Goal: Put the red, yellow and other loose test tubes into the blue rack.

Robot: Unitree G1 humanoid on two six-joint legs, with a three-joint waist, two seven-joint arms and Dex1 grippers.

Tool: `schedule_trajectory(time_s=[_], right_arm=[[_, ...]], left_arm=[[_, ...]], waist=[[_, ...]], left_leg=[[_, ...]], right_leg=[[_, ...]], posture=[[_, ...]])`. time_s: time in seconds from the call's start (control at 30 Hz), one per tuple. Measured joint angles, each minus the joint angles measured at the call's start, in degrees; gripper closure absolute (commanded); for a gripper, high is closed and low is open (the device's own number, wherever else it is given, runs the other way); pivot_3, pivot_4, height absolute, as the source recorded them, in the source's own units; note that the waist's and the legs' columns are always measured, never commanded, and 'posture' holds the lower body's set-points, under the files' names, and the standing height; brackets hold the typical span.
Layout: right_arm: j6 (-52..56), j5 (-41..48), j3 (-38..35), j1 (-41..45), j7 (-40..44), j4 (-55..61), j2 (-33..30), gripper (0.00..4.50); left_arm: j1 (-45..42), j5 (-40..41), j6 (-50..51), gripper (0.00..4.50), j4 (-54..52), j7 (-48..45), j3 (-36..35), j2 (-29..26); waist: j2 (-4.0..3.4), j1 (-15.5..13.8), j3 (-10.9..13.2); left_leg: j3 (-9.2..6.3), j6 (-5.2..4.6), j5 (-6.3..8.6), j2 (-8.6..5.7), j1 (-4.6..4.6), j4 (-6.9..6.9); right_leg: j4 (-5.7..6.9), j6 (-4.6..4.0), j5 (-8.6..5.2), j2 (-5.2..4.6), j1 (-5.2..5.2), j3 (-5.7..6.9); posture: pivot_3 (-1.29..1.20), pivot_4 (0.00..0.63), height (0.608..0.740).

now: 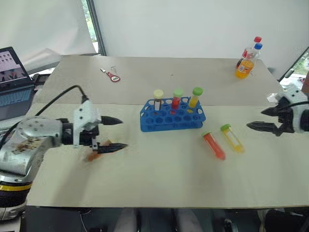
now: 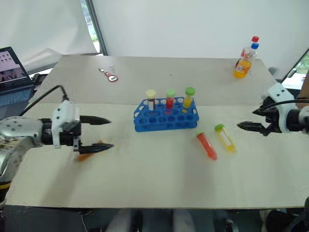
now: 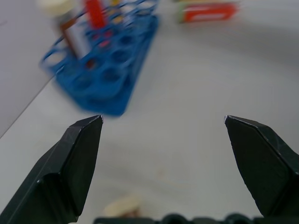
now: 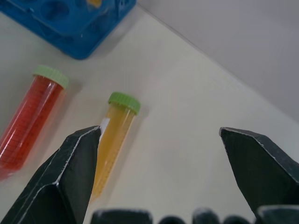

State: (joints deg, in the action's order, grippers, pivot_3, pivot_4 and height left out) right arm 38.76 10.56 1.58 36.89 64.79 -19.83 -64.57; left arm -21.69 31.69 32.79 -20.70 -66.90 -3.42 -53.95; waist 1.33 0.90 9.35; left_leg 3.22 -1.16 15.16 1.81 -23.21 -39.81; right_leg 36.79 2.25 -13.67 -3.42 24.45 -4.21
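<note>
Blue rack [image 1: 172, 116] sitting in the middle of the table, top full of round holes. Three tubes already standing up in its back row: pale yellow cap [image 1: 158, 98], then red with green cap [image 1: 177, 98], then yellow with green cap [image 1: 195, 96]. Two more tubes lying flat on the table near the rack's right end, side by side, not touching: red tube [image 1: 214, 145] with green cap, yellow tube [image 1: 232, 137] with green cap.
</note>
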Motion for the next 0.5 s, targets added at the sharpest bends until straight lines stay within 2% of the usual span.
schedule_trajectory(time_s=[0.1, 0.27, 0.5], right_arm=[[7.80, -1.90, 4.94, 4.67, -0.06, -0.49, 1.36, 0.00], [16.76, -5.17, 12.39, 14.62, 0.08, -7.42, 7.89, 0.00], [17.25, -9.54, 20.63, 20.73, 3.24, -16.16, 12.67, 0.00]], left_arm=[[-2.98, 1.32, 0.07, 0.08, -2.23, -0.78, 2.57, 2.36], [-6.72, 2.24, -2.73, 0.08, -3.76, -3.72, 5.36, 5.53], [-7.02, 1.69, -6.34, 0.08, -5.15, -5.11, 7.42, 7.36]], waist=[[0.00, 0.20, 0.01], [0.00, 0.21, 0.01], [0.00, -0.31, 0.01]], left_leg=[[0.00, 0.00, 0.00, 0.00, -0.05, -0.02], [-0.01, 0.00, -0.01, -0.02, -0.01, -0.06], [-0.06, 0.00, 0.00, -0.06, -0.12, -0.05]], right_leg=[[-0.01, 0.00, 0.00, 0.02, 0.03, -0.01], [-0.03, 0.00, 0.00, 0.03, -0.04, 0.00], [-0.11, 0.01, 0.01, 0.00, -0.01, 0.05]], posture=[[0.00, 0.150, 0.740], [0.00, 0.150, 0.740], [0.00, 0.150, 0.740]])
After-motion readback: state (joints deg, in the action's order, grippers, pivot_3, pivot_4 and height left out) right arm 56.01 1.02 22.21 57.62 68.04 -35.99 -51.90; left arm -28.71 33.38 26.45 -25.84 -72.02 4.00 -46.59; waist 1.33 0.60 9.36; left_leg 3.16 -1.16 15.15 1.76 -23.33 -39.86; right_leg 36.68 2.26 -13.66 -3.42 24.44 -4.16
